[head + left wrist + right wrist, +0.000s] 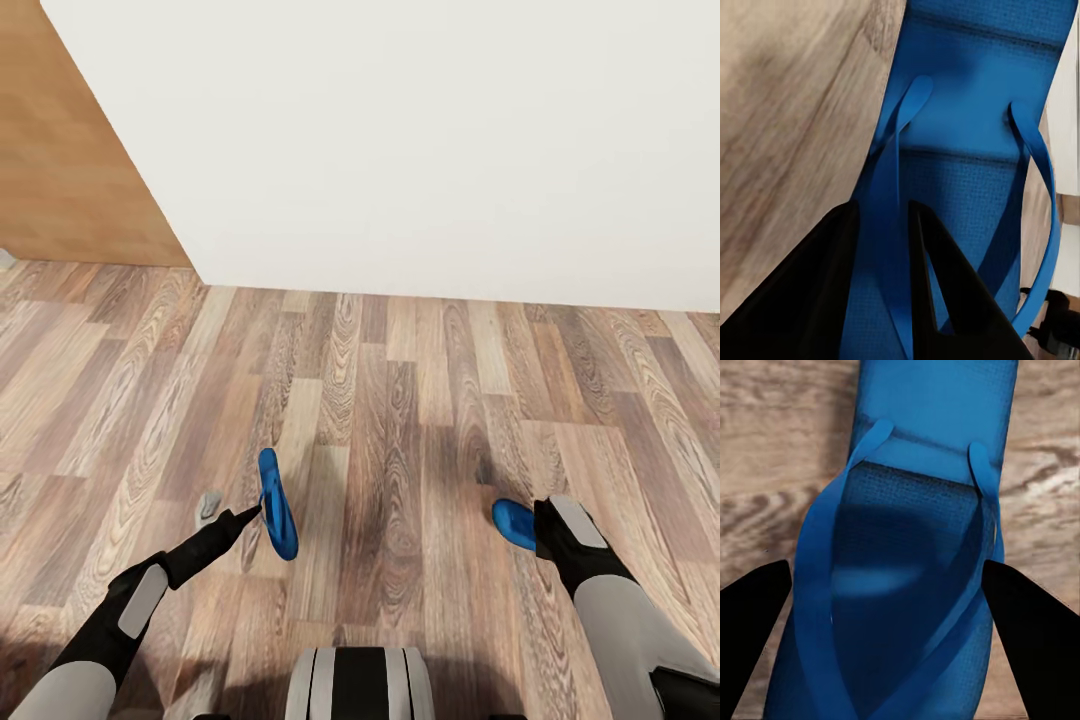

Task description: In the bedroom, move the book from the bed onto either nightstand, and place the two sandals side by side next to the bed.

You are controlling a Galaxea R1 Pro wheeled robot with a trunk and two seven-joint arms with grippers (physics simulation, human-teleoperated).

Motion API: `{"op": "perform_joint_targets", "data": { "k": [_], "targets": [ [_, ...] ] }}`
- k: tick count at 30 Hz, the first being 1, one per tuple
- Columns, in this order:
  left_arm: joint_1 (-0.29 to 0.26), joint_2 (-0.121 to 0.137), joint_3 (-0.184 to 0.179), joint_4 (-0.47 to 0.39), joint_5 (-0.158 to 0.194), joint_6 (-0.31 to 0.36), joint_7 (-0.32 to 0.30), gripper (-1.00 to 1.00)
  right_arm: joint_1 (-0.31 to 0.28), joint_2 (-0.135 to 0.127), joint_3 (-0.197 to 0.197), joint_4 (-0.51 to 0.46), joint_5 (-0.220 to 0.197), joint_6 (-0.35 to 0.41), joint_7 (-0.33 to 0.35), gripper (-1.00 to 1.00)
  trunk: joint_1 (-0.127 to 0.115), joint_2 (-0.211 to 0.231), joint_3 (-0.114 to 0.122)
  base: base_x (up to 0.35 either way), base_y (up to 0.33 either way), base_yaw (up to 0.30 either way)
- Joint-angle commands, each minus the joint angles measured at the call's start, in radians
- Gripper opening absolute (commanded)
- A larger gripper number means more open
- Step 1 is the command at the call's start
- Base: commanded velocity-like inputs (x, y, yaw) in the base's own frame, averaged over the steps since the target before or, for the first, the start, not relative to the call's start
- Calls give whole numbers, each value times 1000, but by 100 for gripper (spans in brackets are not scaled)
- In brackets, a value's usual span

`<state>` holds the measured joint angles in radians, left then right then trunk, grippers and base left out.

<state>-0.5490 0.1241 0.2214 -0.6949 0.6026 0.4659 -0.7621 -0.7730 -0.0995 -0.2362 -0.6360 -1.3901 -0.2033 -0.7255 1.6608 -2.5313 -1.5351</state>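
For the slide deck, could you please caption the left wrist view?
Left tool shut on one strap of a blue sandal, above the wood-plank floor.

Head cam looks down; wrist cams close over sandals.

Wood-plank floor, brown with swirling grain and a matt finish. Blue sandals with finely dotted, rubbery-looking matt soles and smooth straps. Plain matt white wall.

Two bright blue flip-flops over wood-plank floor, left sandal tilted on edge, strap pinched, right sandal nearer, mostly hidden, straps up
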Motion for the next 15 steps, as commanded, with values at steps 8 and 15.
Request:
{"op": "perform_joint_targets", "data": {
  "k": [8, 15],
  "targets": [
    [0, -1, 0, 0, 2, 5, 3, -100, 0, -3, 266, -3, 14, -4, -8, -100, -4, 2, 30, 0, 0, 0],
    [0, -1, -1, 0, 2, 5, 4, -100, 0, -10, 372, -6, 18, 59, -8, -100, -7, 3, 58, 0, 0, 32]
  ]
}}
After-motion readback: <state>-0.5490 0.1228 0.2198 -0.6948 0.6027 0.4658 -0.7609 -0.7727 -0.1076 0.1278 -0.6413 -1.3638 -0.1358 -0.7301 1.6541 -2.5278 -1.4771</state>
